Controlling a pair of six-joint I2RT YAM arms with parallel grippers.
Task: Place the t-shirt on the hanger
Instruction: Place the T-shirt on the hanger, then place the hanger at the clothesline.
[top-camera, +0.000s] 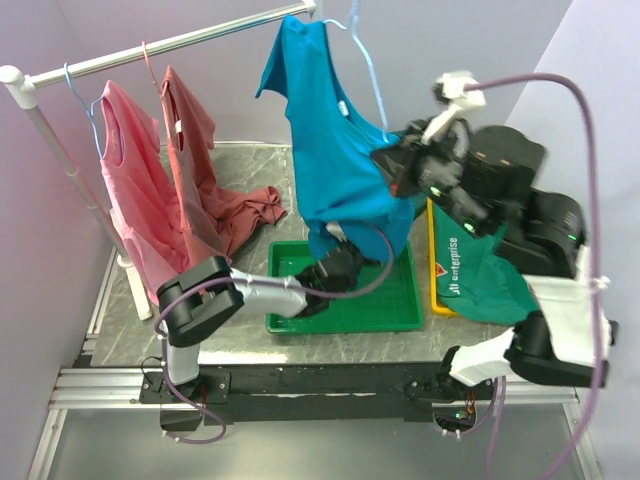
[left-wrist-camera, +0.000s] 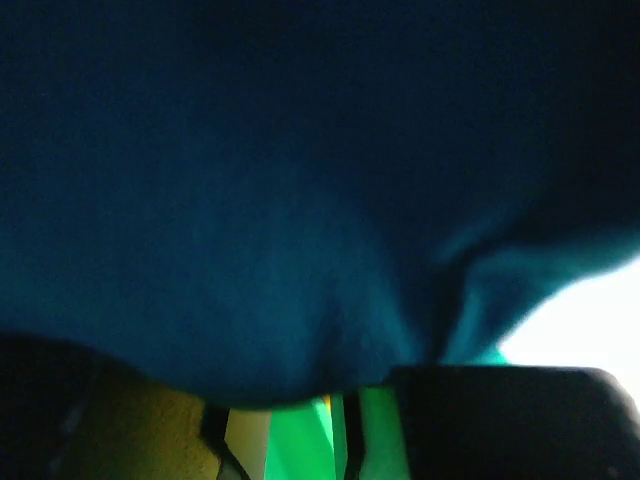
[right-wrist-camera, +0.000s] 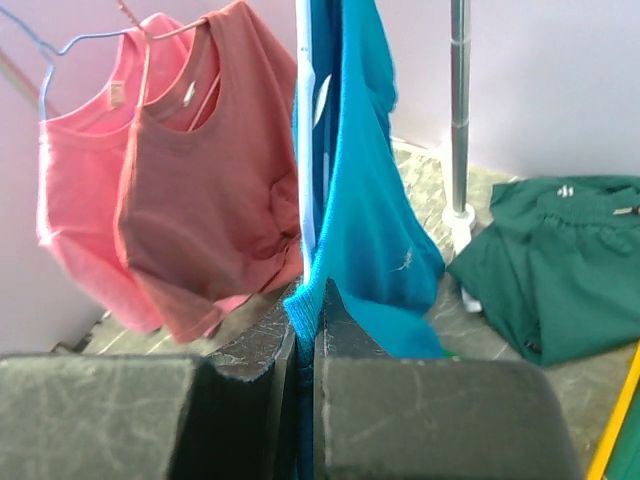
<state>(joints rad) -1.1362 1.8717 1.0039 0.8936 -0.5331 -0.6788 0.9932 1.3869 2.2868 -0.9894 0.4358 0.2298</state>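
Observation:
The teal-blue t-shirt (top-camera: 335, 160) hangs to the right of the rail, draped over the light-blue wire hanger (top-camera: 377, 92), whose hook is out of view above. My right gripper (top-camera: 397, 168) is shut on the shirt's ribbed edge (right-wrist-camera: 312, 290), beside the hanger wire (right-wrist-camera: 300, 150). My left gripper (top-camera: 335, 268) is at the shirt's bottom hem, above the green tray (top-camera: 390, 312). In the left wrist view the t-shirt (left-wrist-camera: 300, 180) fills the frame and lies over the left gripper (left-wrist-camera: 300, 400), whose jaws stand apart with the green tray showing between them.
The clothes rail (top-camera: 150, 50) carries two pink tops (top-camera: 125, 180), one on a blue hanger and one on a red-orange hanger. A yellow tray (top-camera: 434, 270) at the right holds a dark green printed shirt (top-camera: 485, 285). The rail post (right-wrist-camera: 458, 100) stands behind.

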